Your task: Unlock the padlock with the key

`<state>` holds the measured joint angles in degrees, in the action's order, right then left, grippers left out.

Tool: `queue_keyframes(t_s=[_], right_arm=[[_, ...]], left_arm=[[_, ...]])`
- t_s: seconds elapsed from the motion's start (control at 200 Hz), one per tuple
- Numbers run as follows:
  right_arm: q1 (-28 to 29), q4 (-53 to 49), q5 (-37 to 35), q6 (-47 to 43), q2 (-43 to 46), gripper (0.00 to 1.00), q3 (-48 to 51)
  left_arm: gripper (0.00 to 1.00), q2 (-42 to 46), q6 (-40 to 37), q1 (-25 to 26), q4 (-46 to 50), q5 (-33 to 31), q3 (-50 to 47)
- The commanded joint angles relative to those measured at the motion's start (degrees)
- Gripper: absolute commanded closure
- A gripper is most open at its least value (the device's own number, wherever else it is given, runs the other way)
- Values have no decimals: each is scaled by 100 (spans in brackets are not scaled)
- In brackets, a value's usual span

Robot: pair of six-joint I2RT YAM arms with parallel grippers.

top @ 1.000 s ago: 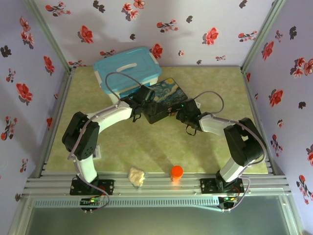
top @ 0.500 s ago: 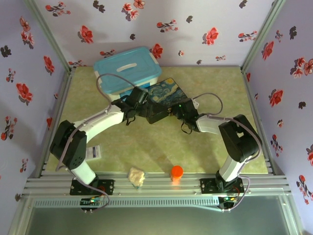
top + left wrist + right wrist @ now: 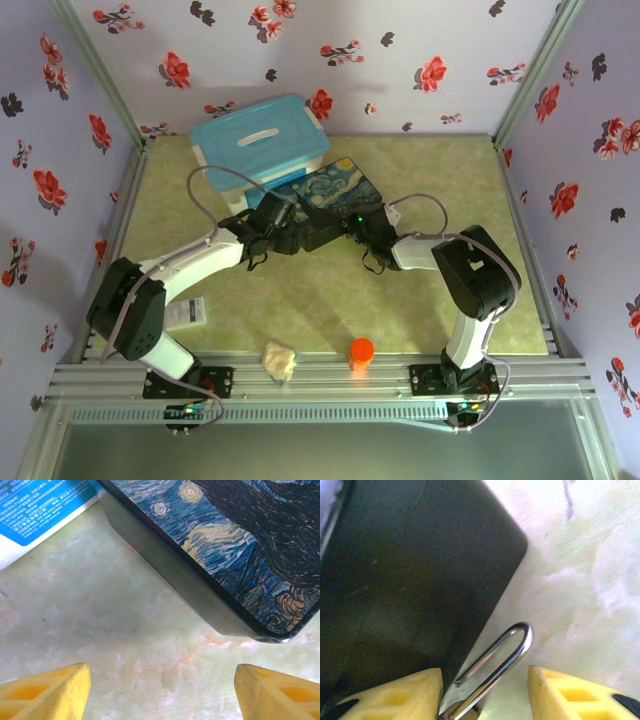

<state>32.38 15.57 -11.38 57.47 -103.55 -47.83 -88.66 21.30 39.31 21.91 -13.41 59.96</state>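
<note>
A: How do the 2 arms sit?
B: The left arm and right arm both bend inward, wrists low and close together mid-table.
A: And the grippers?
B: The left gripper gapes wide; the right gripper stands parted too.

Shiny metal padlock, glossy painted tin box, smooth marbled table
</note>
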Motion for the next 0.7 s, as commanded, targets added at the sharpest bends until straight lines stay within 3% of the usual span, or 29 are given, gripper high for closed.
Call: queue_keyframes(t_s=[0.0,0.14,0.28,0.38,0.505,0.695], right_arm=[[280,-861,212,-251,-64,56,10],[335,-1695,-137,-676,261,59,221],[163,-1668,-249,-709,696,69,699],[46,-1709,-298,-741,914,69,810],[31,-1816,-279,-861,1037,65,664],[396,-1777,-275,-764,962,47,185]], left_arm=[[24,231,175,-41,32,15,-156],[24,264,230,-39,-38,19,-235],[24,292,272,-46,-71,25,-299],[24,330,262,-42,-82,16,-323],[24,369,294,-46,-82,15,-328],[24,367,396,-42,-117,30,-396]])
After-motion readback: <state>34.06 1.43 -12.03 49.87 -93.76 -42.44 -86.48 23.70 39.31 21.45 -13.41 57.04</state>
